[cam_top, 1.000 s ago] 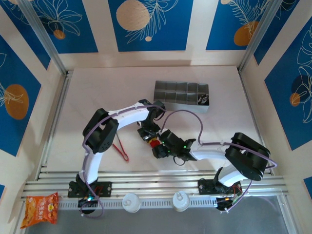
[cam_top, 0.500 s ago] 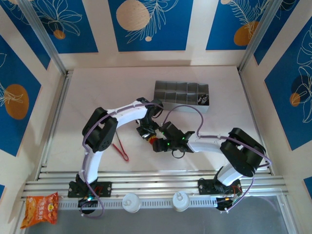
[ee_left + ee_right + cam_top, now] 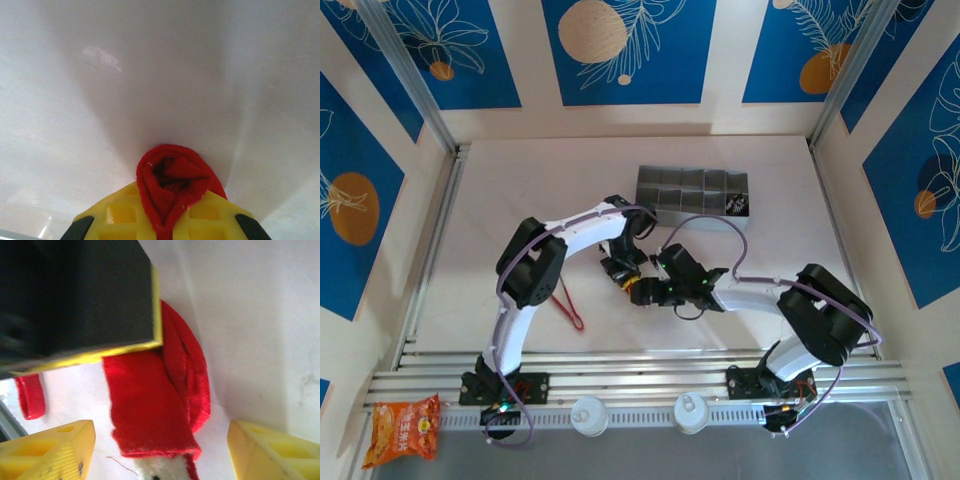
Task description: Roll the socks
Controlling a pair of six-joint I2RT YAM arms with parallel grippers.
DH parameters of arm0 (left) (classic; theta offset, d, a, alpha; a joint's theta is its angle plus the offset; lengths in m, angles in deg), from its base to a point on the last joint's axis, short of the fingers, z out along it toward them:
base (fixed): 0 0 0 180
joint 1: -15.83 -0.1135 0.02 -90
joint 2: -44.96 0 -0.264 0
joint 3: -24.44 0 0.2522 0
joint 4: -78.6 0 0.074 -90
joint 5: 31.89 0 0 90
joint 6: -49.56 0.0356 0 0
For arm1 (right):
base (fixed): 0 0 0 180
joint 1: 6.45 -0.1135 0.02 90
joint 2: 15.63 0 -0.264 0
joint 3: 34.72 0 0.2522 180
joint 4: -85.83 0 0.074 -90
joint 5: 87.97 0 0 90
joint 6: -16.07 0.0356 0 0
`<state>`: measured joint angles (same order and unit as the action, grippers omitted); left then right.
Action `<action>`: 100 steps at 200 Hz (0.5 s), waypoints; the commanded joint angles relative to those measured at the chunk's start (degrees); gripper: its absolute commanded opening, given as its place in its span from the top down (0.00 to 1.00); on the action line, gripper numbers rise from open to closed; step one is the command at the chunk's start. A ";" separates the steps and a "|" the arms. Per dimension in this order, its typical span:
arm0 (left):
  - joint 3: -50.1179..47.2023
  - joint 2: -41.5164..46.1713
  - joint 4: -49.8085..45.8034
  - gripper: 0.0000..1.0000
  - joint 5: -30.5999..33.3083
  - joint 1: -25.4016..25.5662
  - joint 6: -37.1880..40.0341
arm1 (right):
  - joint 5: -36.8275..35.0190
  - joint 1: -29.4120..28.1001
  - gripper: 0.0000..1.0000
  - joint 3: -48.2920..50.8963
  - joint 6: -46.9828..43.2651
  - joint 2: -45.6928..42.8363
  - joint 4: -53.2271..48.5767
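Right fingers (image 3: 55, 452) have advanced, now straddling red sock (image 3: 150, 410).

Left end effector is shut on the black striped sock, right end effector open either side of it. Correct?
Not quite. The left end effector is shut on the red sock, not a black striped one; the left wrist view shows red fabric pinched in its grip. The right end effector is open either side of it, as you said.

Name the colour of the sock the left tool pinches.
Bright red sock; left wrist view shows it best.
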<state>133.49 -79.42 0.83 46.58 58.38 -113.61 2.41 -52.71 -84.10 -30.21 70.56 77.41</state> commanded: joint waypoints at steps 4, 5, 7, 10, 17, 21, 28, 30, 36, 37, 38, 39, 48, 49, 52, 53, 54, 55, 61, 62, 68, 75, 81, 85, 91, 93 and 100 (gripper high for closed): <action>-0.40 -6.23 -10.16 1.00 6.18 0.40 -4.03 | 2.13 -0.14 0.28 -0.35 1.76 -0.80 2.06; -0.38 -6.28 -10.17 1.00 6.17 0.42 -4.02 | 2.19 -0.14 0.28 -0.34 1.78 -0.70 2.10; -0.26 -6.31 -10.17 1.00 6.24 0.36 -4.09 | 2.22 -0.15 0.28 -0.38 1.84 -0.50 2.12; -0.13 -6.49 -10.25 1.00 6.18 0.37 -4.29 | 2.29 -0.17 0.28 -0.46 1.95 -0.06 2.20; 0.44 -6.71 -10.79 1.00 6.33 0.34 -4.65 | 2.66 -0.22 0.28 -0.94 2.06 1.04 2.31; 0.79 -6.88 -11.01 1.00 6.34 0.27 -4.70 | 2.85 -0.38 0.28 -1.37 2.00 1.69 2.26; 1.34 -7.23 -10.95 1.00 6.18 0.26 -4.63 | 2.66 -0.77 0.28 -2.22 1.87 3.01 1.44; 1.49 -7.31 -10.96 1.00 6.13 0.32 -4.53 | 2.62 -0.87 0.28 -2.54 1.89 3.32 1.05; 2.13 -7.69 -11.53 1.00 6.06 0.28 -4.52 | 2.31 -1.14 0.28 -3.50 1.66 4.49 -0.04; 2.29 -7.75 -11.64 1.00 6.11 0.27 -4.48 | 2.28 -1.22 0.28 -3.67 1.60 4.68 -0.23; 2.37 -7.78 -11.74 1.00 6.10 0.31 -4.46 | 2.18 -1.25 0.28 -3.76 1.57 4.81 -0.37; 2.50 -7.84 -11.79 1.00 6.13 0.33 -4.50 | 2.09 -1.27 0.28 -3.89 1.55 4.93 -0.48; 3.14 -8.24 -11.84 1.00 6.12 0.27 -4.17 | 1.21 -1.72 0.28 -4.58 1.42 6.16 -1.04; 3.19 -8.29 -11.80 1.00 6.10 0.27 -4.17 | 1.03 -1.77 0.28 -4.61 1.43 6.26 -1.13; 3.30 -8.35 -11.84 1.00 6.08 0.30 -4.06 | 0.57 -1.83 0.28 -4.63 1.55 6.60 -1.19; 3.31 -8.39 -11.84 1.00 6.08 0.32 -4.03 | 0.49 -1.87 0.28 -4.64 1.54 6.65 -1.16; 3.32 -8.41 -11.84 1.00 6.08 0.34 -4.06 | 0.41 -1.89 0.28 -4.64 1.54 6.72 -1.14; 3.37 -8.42 -11.84 1.00 6.04 0.30 -4.07 | 0.32 -1.89 0.28 -4.64 1.54 6.85 -1.13; 3.44 -8.49 -11.79 1.00 5.95 0.31 -4.01 | -0.16 -1.90 0.29 -4.72 1.49 7.34 -0.73; 3.43 -8.46 -11.77 1.00 5.93 0.28 -3.96 | -0.18 -1.90 0.29 -4.72 1.47 7.42 -0.62; 3.33 -8.43 -11.57 1.00 5.82 0.27 -3.83 | -0.41 -1.88 0.29 -4.95 1.28 8.07 -0.33; 3.25 -8.52 -11.58 1.00 5.76 0.28 -3.80 | -0.28 -1.83 0.31 -5.64 1.05 8.97 -0.40; 3.16 -8.49 -11.51 1.00 5.74 0.27 -3.68 | 0.23 -1.73 0.33 -6.48 0.64 9.88 -0.64; 3.00 -8.45 -11.43 1.00 5.73 0.29 -3.68 | 0.55 -1.73 0.35 -7.08 0.46 10.53 -1.20; 2.82 -8.42 -11.16 1.00 5.66 0.28 -3.65 | 1.12 -1.89 0.36 -8.13 0.22 11.34 -2.09; 2.74 -8.42 -11.08 1.00 5.65 0.33 -3.65 | 1.18 -1.97 0.37 -8.50 0.16 11.56 -2.49; 2.64 -8.41 -10.96 1.00 5.64 0.31 -3.61 | 0.93 -2.56 0.37 -9.58 0.00 12.06 -4.08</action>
<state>138.23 -83.55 -9.88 49.14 58.07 -114.70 3.30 -54.20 -90.52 -29.92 78.56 78.42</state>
